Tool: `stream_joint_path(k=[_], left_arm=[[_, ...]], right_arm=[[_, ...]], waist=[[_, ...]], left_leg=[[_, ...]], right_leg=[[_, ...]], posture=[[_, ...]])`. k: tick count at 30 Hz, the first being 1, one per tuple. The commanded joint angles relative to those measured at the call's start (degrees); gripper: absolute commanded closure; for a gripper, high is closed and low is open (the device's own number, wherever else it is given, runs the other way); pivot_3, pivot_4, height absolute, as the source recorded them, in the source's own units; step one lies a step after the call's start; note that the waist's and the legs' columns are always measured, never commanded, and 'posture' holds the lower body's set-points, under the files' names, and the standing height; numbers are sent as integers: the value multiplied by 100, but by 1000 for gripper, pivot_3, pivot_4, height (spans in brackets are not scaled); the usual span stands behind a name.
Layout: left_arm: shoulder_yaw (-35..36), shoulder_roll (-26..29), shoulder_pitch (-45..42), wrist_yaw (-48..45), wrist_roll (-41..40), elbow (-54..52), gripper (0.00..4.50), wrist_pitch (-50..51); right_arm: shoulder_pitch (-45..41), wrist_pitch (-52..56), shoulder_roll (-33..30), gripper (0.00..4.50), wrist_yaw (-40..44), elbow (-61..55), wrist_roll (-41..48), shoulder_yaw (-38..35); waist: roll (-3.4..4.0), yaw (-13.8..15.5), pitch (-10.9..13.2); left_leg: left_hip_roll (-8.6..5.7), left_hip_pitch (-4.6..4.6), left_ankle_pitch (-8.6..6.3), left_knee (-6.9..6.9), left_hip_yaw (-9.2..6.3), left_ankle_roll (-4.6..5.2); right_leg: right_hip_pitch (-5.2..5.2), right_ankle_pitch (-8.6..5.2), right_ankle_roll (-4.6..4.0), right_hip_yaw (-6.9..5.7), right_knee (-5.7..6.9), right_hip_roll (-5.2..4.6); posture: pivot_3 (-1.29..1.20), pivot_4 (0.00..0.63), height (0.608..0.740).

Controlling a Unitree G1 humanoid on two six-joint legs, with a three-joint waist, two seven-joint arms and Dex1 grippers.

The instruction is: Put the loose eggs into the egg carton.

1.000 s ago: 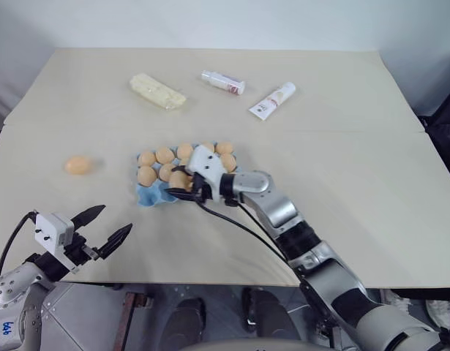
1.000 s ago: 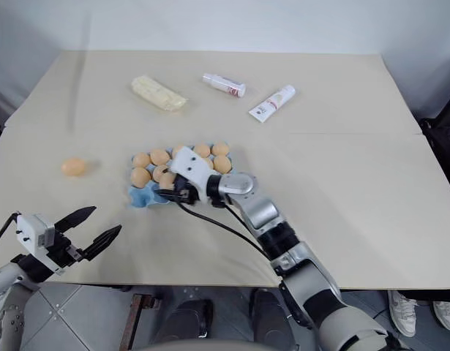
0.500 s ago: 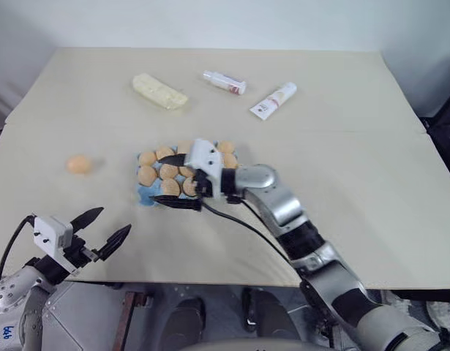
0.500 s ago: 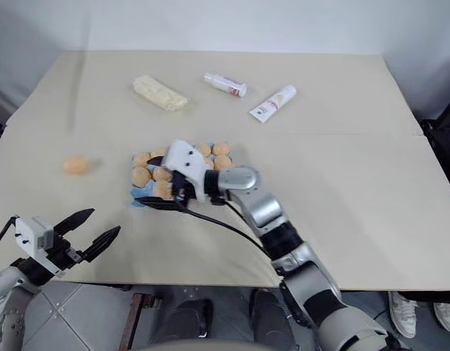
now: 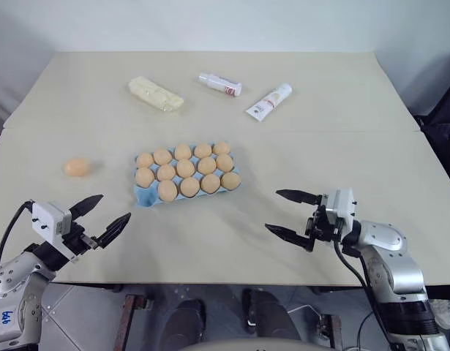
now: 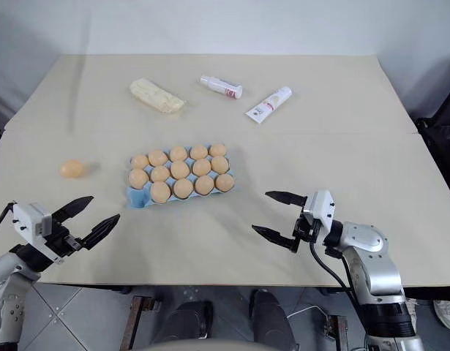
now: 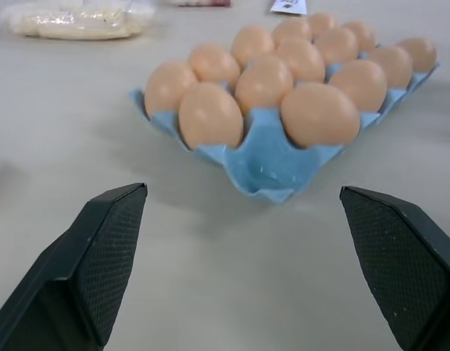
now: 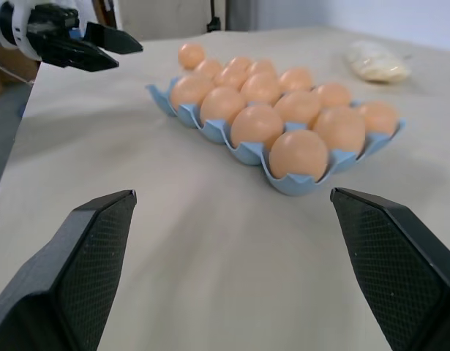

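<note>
Egg carton [image 5: 186,179], light blue, sits near the middle of the table [image 5: 342,110], a bit toward the robot's left, slightly skewed. Three rows of five cups, and all but one hold an orange-tan egg: fourteen in total. The single bare cup [image 5: 145,195] is at the near left corner of the carton; in the left wrist view it's the empty blue corner [image 7: 263,170] pointing at the camera.

One loose egg [image 5: 77,167] lies on the table well to the left of the carton, apart from it, nothing touching it. The right wrist view catches it too, just past the carton's far corner [image 8: 190,55].

Left claw [image 5: 102,216] hovers over the near left table edge, fingers spread wide, empty, aimed toward the carton. The loose egg is beyond it, further in on the table.

Right claw [image 5: 292,213] hovers over the near right part of the table, well clear of the carton, fingers spread wide, holding nothing, pointing left toward the carton.

Far side of the table: a pale yellow wrapped block [image 5: 156,93] at back left, a small white bottle [image 5: 220,83] lying on its side near the back centre, and a white tube [image 5: 269,102] lying just right of that. All three well apart from the carton.
</note>
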Motion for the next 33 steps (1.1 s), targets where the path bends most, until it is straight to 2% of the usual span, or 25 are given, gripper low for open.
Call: stream_joint_path(k=[1, 7, 11, 13, 16, 22, 27, 33], left_arm=[[524, -229, -78, 548, -310, 145, 0, 139], [1473, -1005, -121, 1958, -481, 290, 0, -39], [1464, -1124, -126, 2182, -442, 274, 0, -28], [1433, -1042, -376, 2355, -346, 413, 0, -74], [1095, -634, -1003, 2381, -52, 905, 0, 67], [295, 101, -2751, 2455, 775, 2785, 0, -4], [-209, 314, -3850, 2178, 1158, 4205, 0, -313], [-547, 480, -4491, 2062, 1533, 5482, 0, -765]], right_arm=[[-53, -209, 109, 38, -258, -335, 130, -94], [-128, -190, 223, 38, -525, -547, 144, 13], [-151, -158, 202, 38, -568, -570, 180, 62], [-174, -143, 147, 38, -532, -556, 192, 89], [-270, -94, 83, 38, -531, -515, 216, 85], [-437, 12, 65, 38, -579, -488, 213, 153], [-524, 64, 137, 38, -635, -510, 195, 261], [-498, 85, 207, 38, -744, -563, 219, 362]], waist=[[0, 6, 0], [-4, 33, 0], [-9, 120, -2], [-11, 172, -2], [-12, 290, -2], [-17, 305, -5], [-18, 222, -6], [-19, 143, -6]], left_leg=[[0, 2, 0, 2, 0, 0], [-2, -1, -1, 5, -3, -1], [-2, -5, -4, 4, -4, -3], [-2, -5, -4, 7, -4, -3], [-3, -4, -1, 17, -11, -3], [-15, -7, 9, 22, -16, -3], [-19, -53, 6, 20, -10, -5], [-18, -64, 15, 13, -6, -26]], right_leg=[[4, 0, 0, 0, 1, -1], [5, 1, 2, -1, -7, -3], [4, 1, 4, -3, -16, -2], [4, 1, 4, -3, -15, -2], [9, 2, 3, -11, -8, -2], [9, 8, 6, -15, -5, -6], [-34, 12, 17, -11, -10, -7], [-45, 10, 19, -11, -14, -5]], posture=[[0, 150, 740], [0, 150, 740], [0, 150, 740], [0, 150, 740], [0, 150, 740], [0, 150, 740], [0, 150, 740], [0, 150, 740]])
